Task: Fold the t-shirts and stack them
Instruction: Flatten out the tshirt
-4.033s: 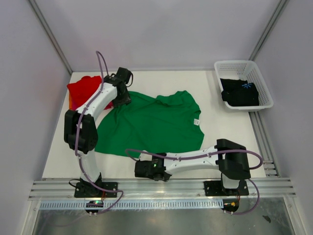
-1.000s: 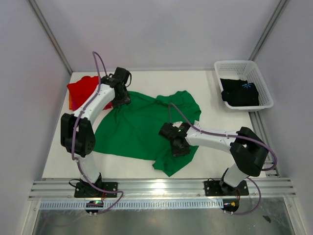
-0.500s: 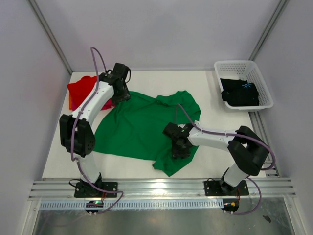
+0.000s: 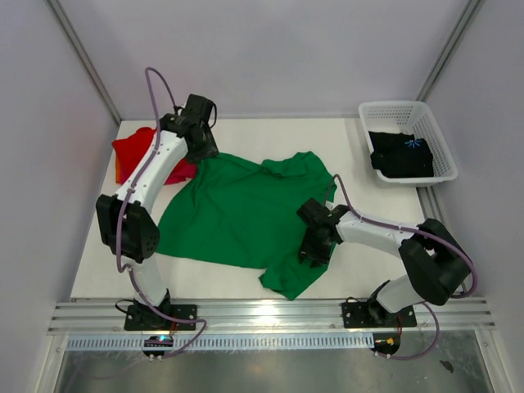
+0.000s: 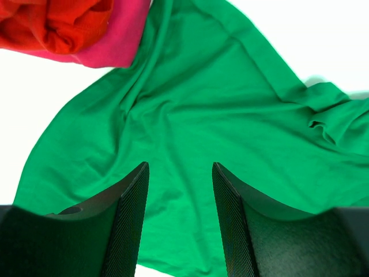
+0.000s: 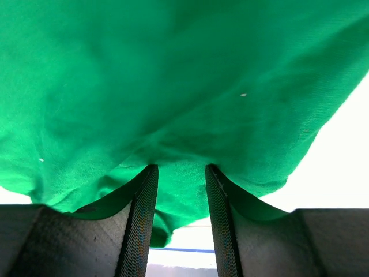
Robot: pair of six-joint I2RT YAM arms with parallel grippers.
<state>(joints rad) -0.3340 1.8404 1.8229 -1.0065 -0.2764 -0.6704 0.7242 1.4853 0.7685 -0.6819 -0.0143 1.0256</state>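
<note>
Now our right gripper (image 6: 179, 168) sits at the near-right fold of the green shirt (image 4: 236, 209) — jaws part-open, its hold we cannot tell; the left gripper (image 5: 180, 166) hovers half-open, empty, over the far-left corner.

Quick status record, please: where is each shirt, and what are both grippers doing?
green t-shirt: spread on the table, near-right part bunched
red t-shirt: far-left corner, lying on the magenta t-shirt
black t-shirt: inside the white basket, far right
left gripper: open, above the green shirt's far-left part, holding nothing
right gripper: jaws apart at the green shirt's right side, cloth draped across its tips
</note>
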